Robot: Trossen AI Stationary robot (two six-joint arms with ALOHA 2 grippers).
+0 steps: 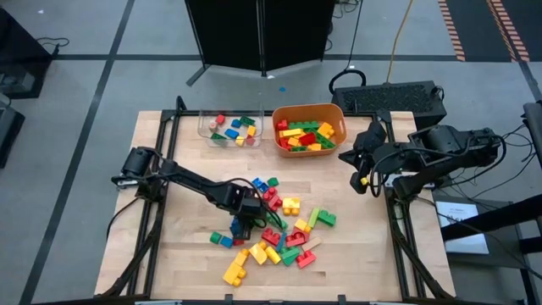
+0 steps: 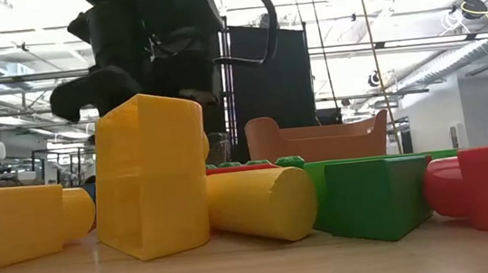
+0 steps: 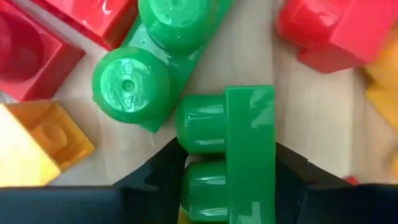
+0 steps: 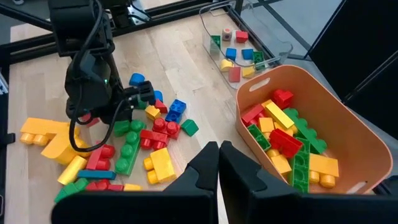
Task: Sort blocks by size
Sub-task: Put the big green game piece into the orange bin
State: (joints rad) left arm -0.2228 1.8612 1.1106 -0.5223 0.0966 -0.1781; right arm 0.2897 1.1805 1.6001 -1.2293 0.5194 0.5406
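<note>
Left gripper (image 1: 243, 225) down in the middle of the scattered blocks (image 1: 279, 229) on the table (image 1: 169, 263), fingers (image 3: 155, 168) set either side of a green brick (image 3: 239, 149), touching its flanks in a partial grip; brick on edge, studs sideways, lower end cut off by the frame. Just beside it a second green brick (image 3: 155, 56) lying flat, a red block (image 3: 31, 56) and a yellow block (image 3: 37, 137) crowding one side, another red block (image 3: 336, 31) on the other, only narrow strips of bare wood between. Pile thick around the gripper and toward the near edge, with a yellow cluster (image 1: 237, 269) close to that edge. Wide bare wood along the left side under the arm and toward the right edge. Orange tub (image 1: 309, 127) and clear tray (image 1: 230, 127) side by side at the far edge, both holding blocks, well apart from the pile. Right gripper (image 1: 362, 174) parked above the right part of the table near the tub, fingers (image 4: 205, 168) pressed together, holding nothing. From table height, little to make out: a big yellow block (image 2: 150, 175) and a green one (image 2: 373, 197) blocking the view, the left arm only a dark mass above them, fingertips hidden, tub rim (image 2: 317, 138) peeking behind.
</note>
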